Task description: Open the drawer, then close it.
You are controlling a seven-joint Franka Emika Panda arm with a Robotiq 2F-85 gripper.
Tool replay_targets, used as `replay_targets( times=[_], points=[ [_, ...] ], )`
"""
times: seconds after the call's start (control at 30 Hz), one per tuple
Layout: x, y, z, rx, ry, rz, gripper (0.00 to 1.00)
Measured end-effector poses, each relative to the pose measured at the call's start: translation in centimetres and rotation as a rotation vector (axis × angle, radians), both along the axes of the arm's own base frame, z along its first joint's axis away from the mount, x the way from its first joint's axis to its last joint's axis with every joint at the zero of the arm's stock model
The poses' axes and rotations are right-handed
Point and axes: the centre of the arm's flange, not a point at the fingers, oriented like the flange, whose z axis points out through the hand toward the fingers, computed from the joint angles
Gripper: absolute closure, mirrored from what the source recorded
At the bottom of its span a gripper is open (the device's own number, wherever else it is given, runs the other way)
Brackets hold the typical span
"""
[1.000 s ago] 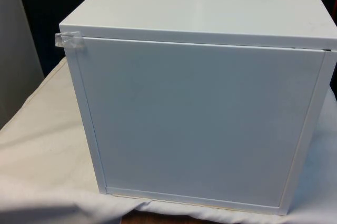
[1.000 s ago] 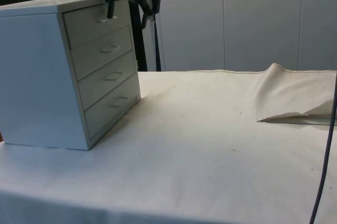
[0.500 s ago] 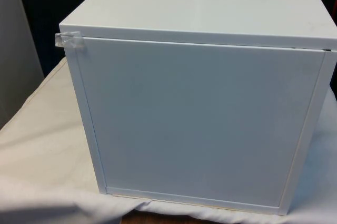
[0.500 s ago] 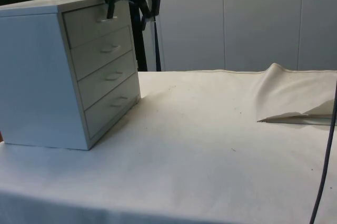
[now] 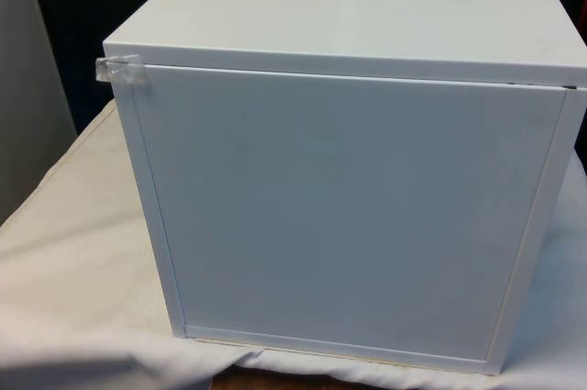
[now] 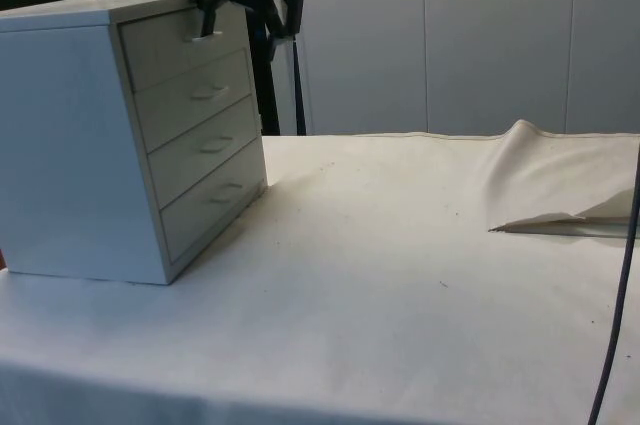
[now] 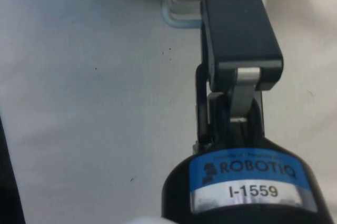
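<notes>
White laminate, smooth and flat-faced: the chest of drawers [image 6: 130, 135] is a boxy cabinet with square edges, standing on the cloth-covered table [image 6: 400, 275] near its corner in the side view. Four drawer fronts stacked one above another, each with a small pale bar handle. The top drawer [image 6: 175, 40] sits flush with the three below it; no gap shows along its edges.

Gripper [image 6: 208, 23] is at the top drawer's handle [image 6: 203, 36], black fingers pointing down onto it from above and in front. In the wrist view the gripper [image 7: 239, 34] covers part of the handle [image 7: 176, 16], a rounded pale metal loop standing out from the matt drawer face. One broad black finger [image 7: 239, 29] lies over the handle; the fingers are open, not closed on it.

Against the pictures of a second ago: chest unmoved, top drawer as flush as before, gripper at the same handle with only a slight shift of the wrist above it.

Front view: the chest [image 5: 348, 216] turns a plain panel to the camera, framed by narrow strips, with a scrap of clear tape [image 5: 121, 69] at the upper corner on the front view's left.

Room: broad open cloth lies in front of the drawers. A raised fold of cloth [image 6: 560, 180] sits well apart, towards the table's far edge in the side view.
</notes>
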Motion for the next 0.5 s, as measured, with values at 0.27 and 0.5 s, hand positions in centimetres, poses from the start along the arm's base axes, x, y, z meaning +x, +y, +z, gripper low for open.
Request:
replay_targets(
  times=[0.27, 0.5],
  points=[
    [0.1, -0.12, 0.2, -0.002, -0.011, -0.002, 0.05],
    [0.28, -0.04, 0.53, -0.003, -0.038, -0.003, 0.42]
  ],
)
